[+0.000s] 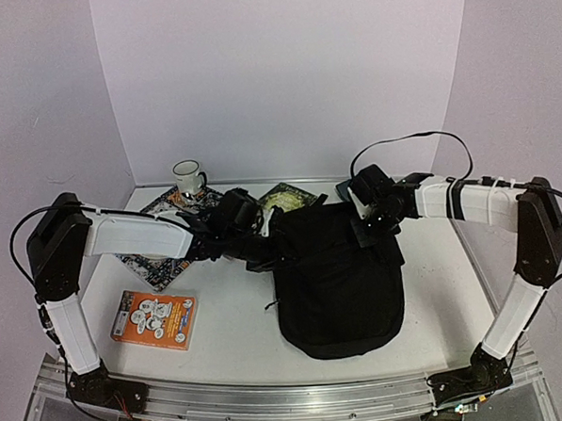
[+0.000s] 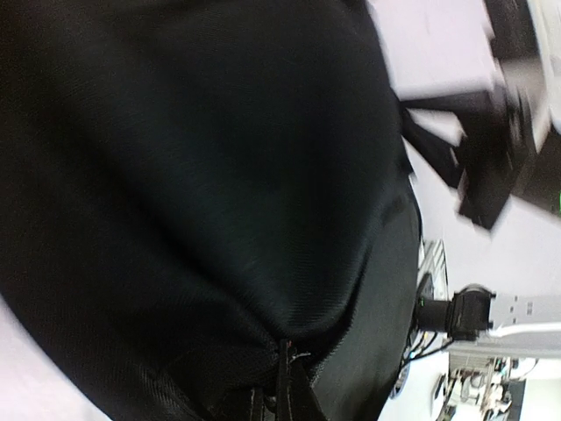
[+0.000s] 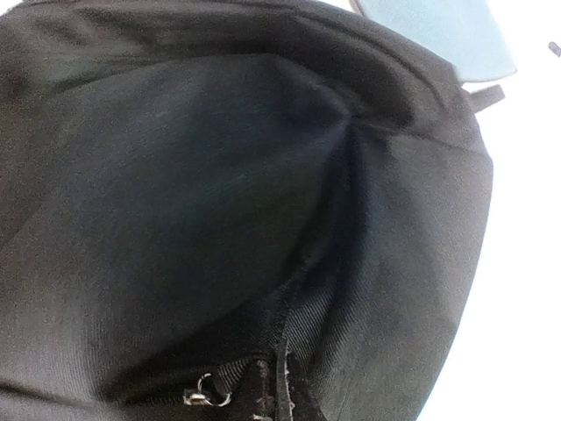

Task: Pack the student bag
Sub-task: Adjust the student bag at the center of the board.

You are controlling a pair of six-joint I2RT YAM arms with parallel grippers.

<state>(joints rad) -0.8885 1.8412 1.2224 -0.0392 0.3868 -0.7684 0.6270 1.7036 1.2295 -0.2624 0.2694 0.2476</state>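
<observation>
Left gripper [image 1: 258, 248]: set at the upper left edge of the student bag [image 1: 337, 283]; whether open or closed could not be told, its fingers lost against black cloth. Right gripper [image 1: 367, 227]: at the bag's upper right corner; grip likewise undeterminable. Bag: floppy black woven fabric, creased, rounded at the near end, lying flat mid-table between the arms; contents not visible; small metal ring [image 3: 206, 396] on a seam. Left of it: white mug [image 1: 188, 178], patterned book [image 1: 165, 250], orange box [image 1: 155, 319], on the white table [image 1: 231, 340].
</observation>
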